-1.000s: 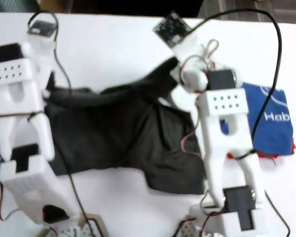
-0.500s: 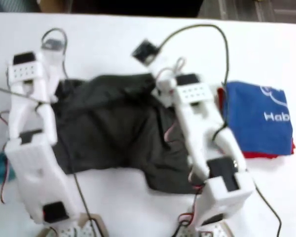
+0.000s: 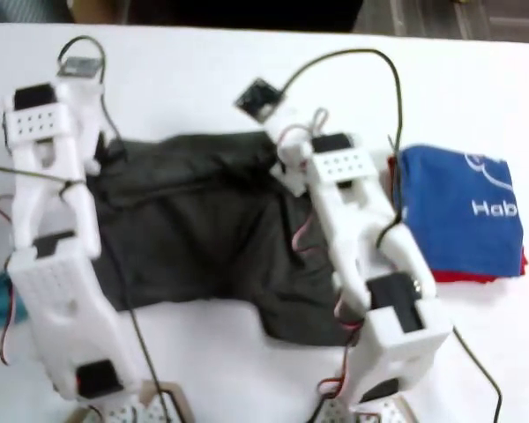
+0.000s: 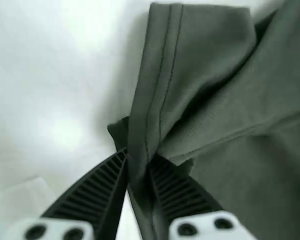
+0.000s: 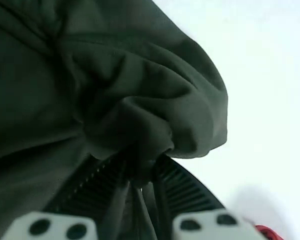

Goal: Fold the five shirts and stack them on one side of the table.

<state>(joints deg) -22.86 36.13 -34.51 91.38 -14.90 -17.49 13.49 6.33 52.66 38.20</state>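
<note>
The left hand (image 4: 138, 167) is clamped tight on the dark grey shirt (image 4: 230, 100). Its two ribbed fingers (image 4: 97, 187) pinch a stitched hem, and the cloth runs up between them. The right hand (image 5: 142, 170) is likewise closed on the same shirt, a bunched fold gathered between its pads (image 5: 185, 187).

From above, the shirt lies spread and rumpled across the middle of the white table (image 3: 185, 79), between the two arms. The left arm (image 3: 48, 220) stands over its left edge and the right arm (image 3: 357, 229) over its far right part. Just beside it, on the right side of the table, a folded blue shirt (image 3: 458, 211) lies on top of a red shirt (image 3: 463, 277), whose edge shows along the near side.
</note>
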